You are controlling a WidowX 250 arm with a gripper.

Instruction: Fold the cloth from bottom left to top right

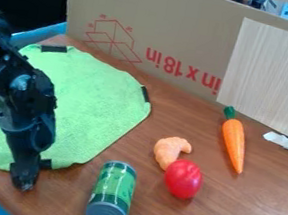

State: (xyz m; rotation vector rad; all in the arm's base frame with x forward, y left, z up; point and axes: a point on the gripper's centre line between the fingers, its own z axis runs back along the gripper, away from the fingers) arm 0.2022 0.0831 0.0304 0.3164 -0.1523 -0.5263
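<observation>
The black gripper hangs at the lower left, over the front edge of the green cloth, its tip low near the brown table. The cloth lies flat and spread out on the left half of the table, partly hidden behind the arm. Dark patches mark its border: one at the top left, one on the right side, and one at the bottom, right beside the gripper. Whether the gripper touches the cloth I cannot tell.
Right of the cloth on the table are a green can, an orange curved piece, a red tomato-like toy and a carrot. A cardboard wall stands along the back.
</observation>
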